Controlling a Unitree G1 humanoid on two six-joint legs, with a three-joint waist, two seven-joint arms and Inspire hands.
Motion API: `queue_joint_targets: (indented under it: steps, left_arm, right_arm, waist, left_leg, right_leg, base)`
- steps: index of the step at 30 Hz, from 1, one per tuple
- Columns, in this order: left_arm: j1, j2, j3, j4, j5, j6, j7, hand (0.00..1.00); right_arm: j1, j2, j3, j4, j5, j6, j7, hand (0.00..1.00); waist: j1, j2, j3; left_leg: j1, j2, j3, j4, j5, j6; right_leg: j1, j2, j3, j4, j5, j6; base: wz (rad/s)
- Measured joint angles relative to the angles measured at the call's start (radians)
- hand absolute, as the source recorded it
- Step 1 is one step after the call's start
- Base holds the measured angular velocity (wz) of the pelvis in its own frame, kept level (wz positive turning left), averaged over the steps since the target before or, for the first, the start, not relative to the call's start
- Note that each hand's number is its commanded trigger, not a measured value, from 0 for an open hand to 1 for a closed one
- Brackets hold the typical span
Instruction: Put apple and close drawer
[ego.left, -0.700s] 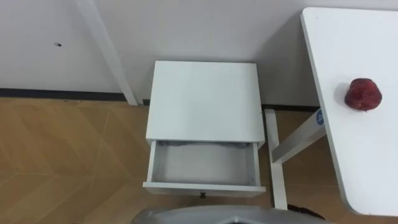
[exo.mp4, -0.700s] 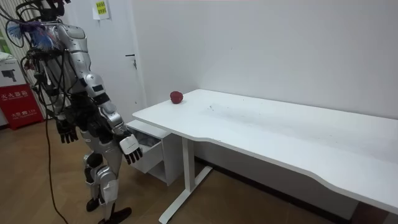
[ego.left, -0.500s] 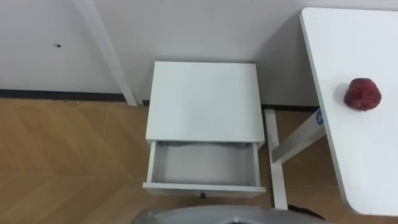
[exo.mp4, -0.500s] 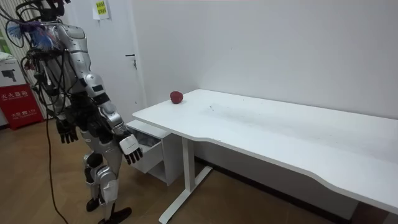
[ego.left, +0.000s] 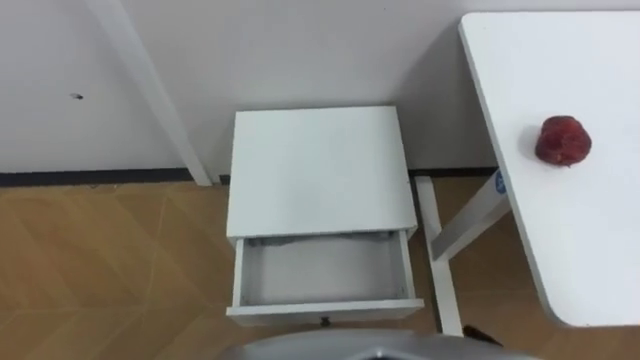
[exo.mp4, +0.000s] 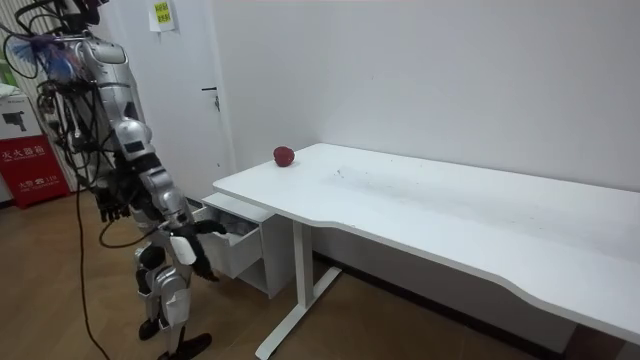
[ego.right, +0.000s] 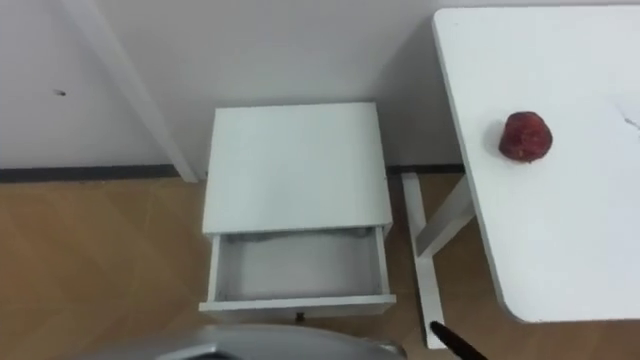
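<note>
Currently | step: pre-grasp | apple (ego.left: 563, 140) sits on table (ego.left: 600, 255), well apart from the open, empty drawer (ego.left: 320, 272) | right hand (exo.mp4: 188, 235), left hand (exo.mp4: 110, 205) low, fingers: cannot tell | next: reach right, grasp apple.

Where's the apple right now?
The apple sits on the white table at the left eye view's upper right, near the corner by the wall. It is to the robot's right of the small cabinet with the open drawer.
</note>
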Motion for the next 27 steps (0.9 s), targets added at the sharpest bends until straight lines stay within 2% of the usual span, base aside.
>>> queue_joint_targets:
  steps: [2, 3, 6, 9, 13, 16, 17, 19, 21, 24, 27]
  left_arm:
    - [-0.002, 0.006, 0.024, -0.002, -0.01, -0.006, 0.018, 0.0]
    - [-0.004, 0.011, 0.031, -0.002, -0.019, -0.015, 0.03, 0.0]
    - [-0.005, 0.025, 0.039, -0.015, -0.015, -0.027, 0.051, 0.0]
    - [-0.011, 0.042, 0.036, -0.021, -0.015, -0.031, 0.055, 0.0]
    - [-0.015, 0.045, 0.035, -0.032, -0.015, -0.031, 0.055, 0.0]
    - [-0.012, 0.051, 0.039, -0.032, -0.015, -0.031, 0.055, 0.0]
    - [-0.008, 0.052, 0.041, -0.034, -0.015, -0.032, 0.054, 0.0]
    - [0.01, 0.052, 0.041, -0.059, -0.014, -0.037, 0.053, 0.0]
    - [0.031, 0.052, 0.041, -0.089, -0.013, -0.044, 0.054, 0.0]
    - [0.033, 0.054, 0.035, -0.095, -0.009, -0.044, 0.056, 0.0]
    - [0.024, 0.051, 0.018, -0.099, 0.006, -0.057, 0.054, 0.0]
  right_arm:
    - [0.007, 0.0, -0.074, -0.042, 0.139, -0.003, -0.054, 0.0]
    - [0.011, 0.0, -0.106, -0.074, 0.22, -0.013, -0.088, 0.0]
    - [-0.004, -0.004, -0.174, -0.107, 0.332, -0.051, -0.142, 0.0]
    - [-0.021, -0.005, -0.188, -0.122, 0.403, -0.066, -0.205, 0.0]
    - [-0.037, -0.005, -0.196, -0.224, 0.45, -0.071, -0.305, 0.0]
    - [-0.044, -0.014, -0.208, -0.352, 0.438, -0.103, -0.39, 0.0]
    - [-0.05, -0.026, -0.227, -0.403, 0.439, -0.112, -0.432, 0.0]
    - [-0.051, -0.045, -0.248, -0.507, 0.433, -0.135, -0.495, 0.0]
    - [-0.073, -0.092, -0.268, -0.611, 0.345, -0.163, -0.572, 0.0]
    - [-0.09, -0.139, -0.283, -0.748, 0.228, -0.207, -0.661, 0.0]
    - [-0.094, -0.152, -0.275, -0.924, 0.096, -0.23, -0.741, 0.0]
  waist:
    - [-0.014, -0.005, -0.0036]
    - [-0.028, -0.01, -0.0061]
    - [-0.032, -0.019, -0.0091]
    - [-0.03, -0.034, -0.0081]
    - [-0.029, -0.039, -0.0075]
    - [-0.035, -0.042, -0.0078]
    - [-0.035, -0.047, -0.0108]
    - [-0.04, -0.046, -0.0097]
    - [-0.058, -0.05, -0.0111]
    - [-0.061, -0.051, -0.0074]
    - [-0.056, -0.051, -0.006]
  left_leg:
    - [0.002, 0.0, 0.008, -0.009, 0.0, 0.0]
    - [0.003, 0.0, 0.013, -0.013, 0.0, 0.0]
    - [0.004, 0.003, 0.033, -0.011, 0.0, 0.0]
    - [-0.002, 0.006, 0.035, -0.008, -0.001, 0.001]
    - [-0.022, 0.005, 0.038, -0.004, -0.002, 0.003]
    - [-0.024, 0.006, 0.038, 0.001, -0.003, 0.005]
    - [-0.024, 0.005, 0.038, 0.002, -0.003, 0.005]
    - [-0.032, 0.004, 0.037, 0.003, -0.002, 0.005]
    - [-0.037, 0.0, 0.031, 0.001, -0.001, 0.008]
    - [-0.037, -0.001, 0.032, -0.001, 0.0, 0.008]
    - [-0.046, -0.001, 0.031, -0.006, 0.001, 0.006]
  right_leg:
    - [-0.002, 0.0, 0.005, 0.001, -0.001, 0.001]
    - [-0.002, -0.001, 0.008, 0.001, -0.002, 0.002]
    - [-0.007, 0.001, 0.024, 0.008, -0.001, 0.002]
    - [-0.02, 0.0, 0.023, 0.024, -0.001, 0.002]
    - [-0.043, -0.003, 0.025, 0.039, -0.001, 0.002]
    - [-0.048, -0.003, 0.025, 0.039, -0.001, 0.002]
    - [-0.049, -0.003, 0.025, 0.038, -0.001, 0.002]
    - [-0.054, -0.003, 0.025, 0.034, -0.002, 0.003]
    - [-0.057, -0.005, 0.022, 0.033, -0.004, 0.006]
    - [-0.058, -0.005, 0.022, 0.03, -0.004, 0.006]
    - [-0.071, -0.004, 0.021, 0.029, -0.004, 0.006]
  base:
    - [-0.11]
    - [-0.09]
    - [-0.16]
    - [-0.02]
    - [-0.01]
    - [0.0]
    - [0.0]
    - [0.03]
    - [0.07]
    - [0.0]
    - [0.0]
